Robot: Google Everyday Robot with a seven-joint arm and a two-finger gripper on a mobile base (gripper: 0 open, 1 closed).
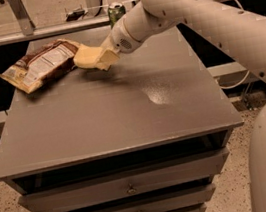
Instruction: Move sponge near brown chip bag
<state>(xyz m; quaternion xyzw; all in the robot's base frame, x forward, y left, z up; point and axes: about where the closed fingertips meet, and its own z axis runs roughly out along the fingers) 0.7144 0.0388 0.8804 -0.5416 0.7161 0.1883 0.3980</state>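
Note:
The pale yellow sponge (pixel 84 56) is held in my gripper (pixel 102 61), whose blocky fingers are shut on its right part. The sponge hangs low over the back left of the grey table (pixel 109 117), with its left edge right beside the right end of the brown chip bag (pixel 40 65). I cannot tell whether sponge and bag touch. The bag lies flat at the back left corner, white label panel up. My white arm reaches in from the right.
A green soda can (pixel 116 12) stands at the table's back edge, just behind my wrist. A shiny patch (pixel 157 95) marks the table right of centre. Drawers (pixel 129 187) sit below the front edge. A rail runs behind the table.

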